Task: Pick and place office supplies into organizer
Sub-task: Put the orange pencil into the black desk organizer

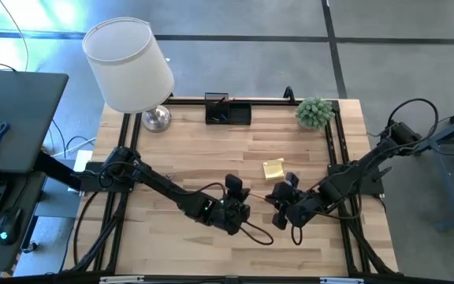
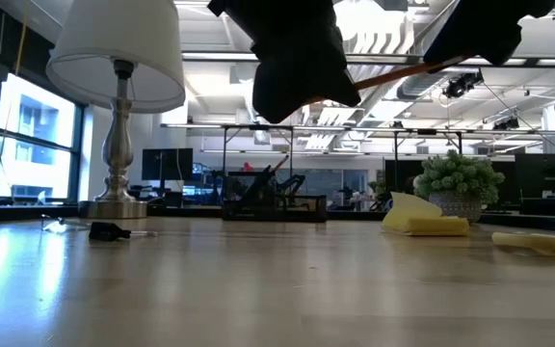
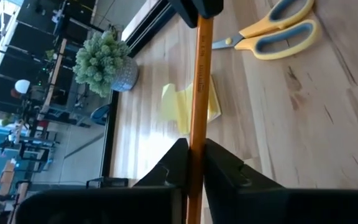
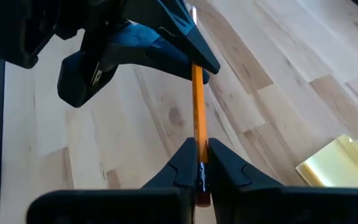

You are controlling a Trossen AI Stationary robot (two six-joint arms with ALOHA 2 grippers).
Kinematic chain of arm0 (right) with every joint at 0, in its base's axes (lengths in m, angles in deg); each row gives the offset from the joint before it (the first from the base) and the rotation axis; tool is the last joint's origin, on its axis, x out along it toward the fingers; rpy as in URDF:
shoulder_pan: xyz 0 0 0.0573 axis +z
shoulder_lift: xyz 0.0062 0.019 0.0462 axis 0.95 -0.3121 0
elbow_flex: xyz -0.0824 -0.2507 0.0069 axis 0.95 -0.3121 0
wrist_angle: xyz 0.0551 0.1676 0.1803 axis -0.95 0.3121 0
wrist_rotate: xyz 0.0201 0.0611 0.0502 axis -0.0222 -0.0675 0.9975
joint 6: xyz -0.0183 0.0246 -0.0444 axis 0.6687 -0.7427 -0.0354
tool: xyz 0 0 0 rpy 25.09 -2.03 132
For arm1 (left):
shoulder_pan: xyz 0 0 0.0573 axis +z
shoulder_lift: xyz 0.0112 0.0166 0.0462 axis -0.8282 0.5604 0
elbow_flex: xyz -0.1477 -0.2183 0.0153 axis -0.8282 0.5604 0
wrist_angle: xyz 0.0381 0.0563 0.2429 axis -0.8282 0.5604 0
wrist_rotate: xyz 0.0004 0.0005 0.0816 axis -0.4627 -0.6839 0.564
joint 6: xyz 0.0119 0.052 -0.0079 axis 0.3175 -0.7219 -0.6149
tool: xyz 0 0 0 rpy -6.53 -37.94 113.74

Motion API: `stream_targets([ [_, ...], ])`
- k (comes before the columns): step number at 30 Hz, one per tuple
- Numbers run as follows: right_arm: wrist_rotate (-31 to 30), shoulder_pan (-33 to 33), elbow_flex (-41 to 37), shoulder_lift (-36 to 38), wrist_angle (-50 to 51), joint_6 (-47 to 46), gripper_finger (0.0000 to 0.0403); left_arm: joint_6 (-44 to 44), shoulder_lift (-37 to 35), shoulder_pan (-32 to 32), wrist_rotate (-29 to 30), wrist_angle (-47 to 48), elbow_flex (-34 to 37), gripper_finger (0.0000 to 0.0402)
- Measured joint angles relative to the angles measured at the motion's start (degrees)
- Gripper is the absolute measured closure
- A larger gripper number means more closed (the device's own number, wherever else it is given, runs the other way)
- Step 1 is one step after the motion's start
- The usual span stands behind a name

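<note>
Orange pencil (image 4: 197,115), light, stiff and likely slippery, pinched at opposite ends by left gripper (image 3: 191,163) and right gripper (image 4: 202,163), above the middle of the table (image 1: 211,142).

We see a white-shaded lamp (image 1: 128,67) at the table's back left. A small potted plant (image 1: 315,111) stands at the back right.

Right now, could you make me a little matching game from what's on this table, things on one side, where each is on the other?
Things:
1. pencil
2. sticky notes
3. potted plant
4. lamp

Places:
A. far right corner of the table
B. lying flat, mid-table
C. far left corner
D. held in the air between the left gripper and the right gripper

Pairs: 1-D, 2-B, 3-A, 4-C
</note>
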State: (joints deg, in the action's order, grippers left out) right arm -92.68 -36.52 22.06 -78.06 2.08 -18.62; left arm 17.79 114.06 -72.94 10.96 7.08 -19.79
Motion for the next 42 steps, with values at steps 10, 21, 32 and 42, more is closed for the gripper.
stream_targets([
  [10,-6.1,1.4,0.3,2.6,0.1,8.8,0.0341,9.0,-0.1,0.5,1.5,2.4,-0.1,0.0397],
  [21,-15.3,9.3,4.1,11.6,5.7,14.5,0.0272,15.8,-1.2,1.1,-11.3,4.0,0.0,0.0399],
  [32,-18.4,17.4,4.1,11.9,12.7,1.6,0.0278,14.5,-7.1,5.1,-32.9,-18.7,11.8,0.0401],
  [42,-34.4,17.7,4.1,9.4,11.9,5.9,0.0284,15.7,-13.8,12.0,-56.8,-48.0,24.8,0.0401],
])
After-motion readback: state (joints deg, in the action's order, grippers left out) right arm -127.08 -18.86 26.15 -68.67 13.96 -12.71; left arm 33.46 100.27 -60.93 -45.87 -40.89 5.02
